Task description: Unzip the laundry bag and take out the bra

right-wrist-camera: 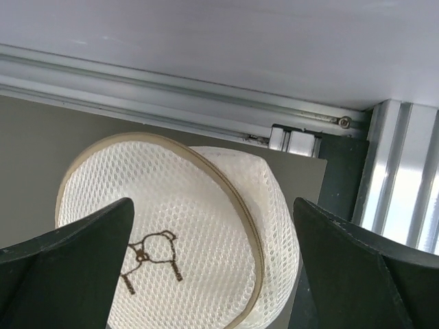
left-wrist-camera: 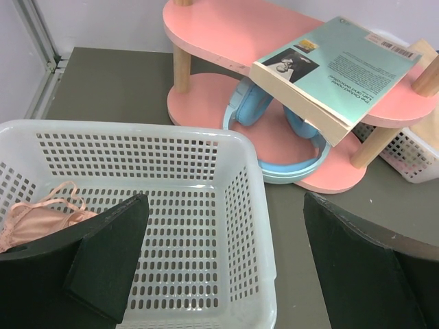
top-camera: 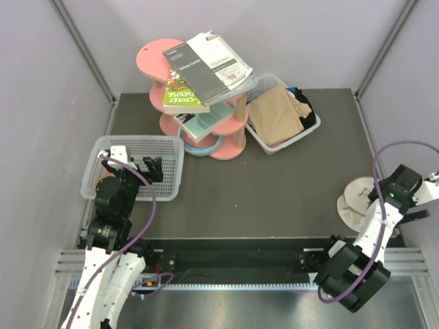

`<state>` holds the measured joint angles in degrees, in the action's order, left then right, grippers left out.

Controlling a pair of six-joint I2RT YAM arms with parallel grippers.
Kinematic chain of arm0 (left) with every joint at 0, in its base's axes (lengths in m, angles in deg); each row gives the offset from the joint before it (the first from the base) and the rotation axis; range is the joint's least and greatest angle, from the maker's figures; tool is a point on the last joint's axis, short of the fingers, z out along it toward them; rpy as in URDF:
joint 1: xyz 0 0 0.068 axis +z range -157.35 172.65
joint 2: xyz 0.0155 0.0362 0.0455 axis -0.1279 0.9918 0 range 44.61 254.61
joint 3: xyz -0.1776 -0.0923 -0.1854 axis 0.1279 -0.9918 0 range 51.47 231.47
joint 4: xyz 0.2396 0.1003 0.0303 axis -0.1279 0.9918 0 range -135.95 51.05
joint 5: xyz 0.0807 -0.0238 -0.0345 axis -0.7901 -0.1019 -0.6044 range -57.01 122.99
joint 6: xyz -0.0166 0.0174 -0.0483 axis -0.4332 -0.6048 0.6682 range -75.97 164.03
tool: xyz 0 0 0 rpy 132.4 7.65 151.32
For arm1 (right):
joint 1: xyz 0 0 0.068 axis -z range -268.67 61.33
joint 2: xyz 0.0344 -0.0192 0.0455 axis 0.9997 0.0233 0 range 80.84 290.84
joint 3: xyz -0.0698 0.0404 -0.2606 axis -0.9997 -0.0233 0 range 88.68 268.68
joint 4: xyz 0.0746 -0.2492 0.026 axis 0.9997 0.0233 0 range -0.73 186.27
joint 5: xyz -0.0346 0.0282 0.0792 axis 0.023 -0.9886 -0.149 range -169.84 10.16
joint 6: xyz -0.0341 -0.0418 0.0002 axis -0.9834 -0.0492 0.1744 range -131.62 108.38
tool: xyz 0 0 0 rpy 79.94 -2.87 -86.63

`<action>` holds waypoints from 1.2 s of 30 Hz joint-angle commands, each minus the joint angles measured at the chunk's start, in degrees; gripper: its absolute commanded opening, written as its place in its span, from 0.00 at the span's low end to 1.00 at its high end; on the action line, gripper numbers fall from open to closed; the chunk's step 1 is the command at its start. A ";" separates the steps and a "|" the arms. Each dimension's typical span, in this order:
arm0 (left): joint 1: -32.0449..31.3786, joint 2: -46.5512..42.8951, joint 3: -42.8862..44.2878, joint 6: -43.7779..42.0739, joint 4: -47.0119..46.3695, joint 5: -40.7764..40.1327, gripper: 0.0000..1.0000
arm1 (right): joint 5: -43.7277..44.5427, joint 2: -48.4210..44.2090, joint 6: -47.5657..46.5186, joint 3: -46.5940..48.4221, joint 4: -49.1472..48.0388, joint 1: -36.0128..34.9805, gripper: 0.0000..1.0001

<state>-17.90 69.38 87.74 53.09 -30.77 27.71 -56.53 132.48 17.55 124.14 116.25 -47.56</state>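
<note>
1. The bag (right-wrist-camera: 199, 219) lies flat on the desk (top-camera: 274, 192) at its right edge, beside the wall rail. Its printed face is up, so the rim seam is exposed, but I cannot spot the zip pull.
2. The right tool (right-wrist-camera: 212, 205) hangs over the bag, released, with its jaws wide to either side and nothing gripped. It is likely lined up to pin or seize the bag for unzipping.
3. The bra is in view. It sits inside the left basket, not the bag, which looks closed.
4. The left tool (left-wrist-camera: 225, 205) is also released and empty. It is poised over the basket (left-wrist-camera: 233, 226) at the desk's left, well apart from the bag.
5. A pink garment (left-wrist-camera: 31, 223) lies in that basket and seems to be the bra.
</note>
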 commanded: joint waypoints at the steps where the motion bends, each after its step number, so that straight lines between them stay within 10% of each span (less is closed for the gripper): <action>1: -0.26 0.27 0.47 0.08 -2.00 0.97 0.99 | 0.51 -1.28 3.96 -2.24 -4.57 0.47 1.00; 13: -0.70 -0.25 0.55 -0.01 -1.91 1.06 0.99 | -5.37 0.74 2.12 -6.02 -10.98 0.30 0.70; 20: -0.70 -0.52 0.64 -0.01 -1.73 0.71 0.99 | -8.36 -0.39 0.45 -5.93 -11.78 0.38 0.00; 26: -0.79 -0.96 0.73 0.52 -1.64 -1.22 0.99 | -15.48 -3.91 0.89 -1.46 -10.02 -1.54 0.00; 36: -0.70 0.36 0.29 2.01 -2.61 -1.32 0.99 | -10.04 -6.64 5.02 11.98 -5.98 -35.81 0.00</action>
<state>-18.44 69.03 87.74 54.05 -30.77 26.42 -67.92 126.82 20.22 129.43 109.93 -73.77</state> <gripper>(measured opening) 0.989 0.030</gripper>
